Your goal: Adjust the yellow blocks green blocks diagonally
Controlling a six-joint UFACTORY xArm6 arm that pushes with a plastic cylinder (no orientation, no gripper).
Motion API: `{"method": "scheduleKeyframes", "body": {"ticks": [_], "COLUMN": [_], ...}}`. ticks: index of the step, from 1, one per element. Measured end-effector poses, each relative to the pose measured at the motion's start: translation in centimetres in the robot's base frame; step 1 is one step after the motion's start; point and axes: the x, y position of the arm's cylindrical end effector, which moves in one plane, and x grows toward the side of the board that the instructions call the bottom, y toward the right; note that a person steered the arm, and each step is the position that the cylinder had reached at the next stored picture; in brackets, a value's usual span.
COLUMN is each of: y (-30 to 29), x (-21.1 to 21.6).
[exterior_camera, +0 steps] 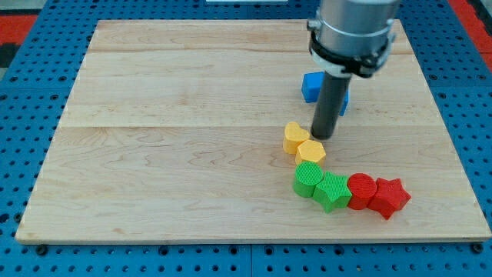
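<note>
Two yellow blocks sit right of the board's middle: a heart-shaped one [294, 137] and a hexagonal one [310, 151] touching it at its lower right. Just below them a green cylinder [307, 179] and a green star-like block [332, 191] lie side by side. My tip [324, 137] rests on the board just right of the yellow heart and just above the yellow hexagon, close to both. The rod rises from there to the arm's grey housing at the view's top.
A red cylinder [360, 191] and a red star [389, 197] continue the row to the right of the green blocks. A blue block [314, 86] stands behind the rod, partly hidden. The wooden board [154, 154] lies on a blue pegboard.
</note>
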Motion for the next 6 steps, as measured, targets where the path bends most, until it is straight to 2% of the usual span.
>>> {"method": "scheduleKeyframes", "body": {"ticks": [1, 3, 4, 6], "y": [5.1, 4.8, 2.7, -1.9], "x": [1.1, 7.8, 7.2, -0.8]}}
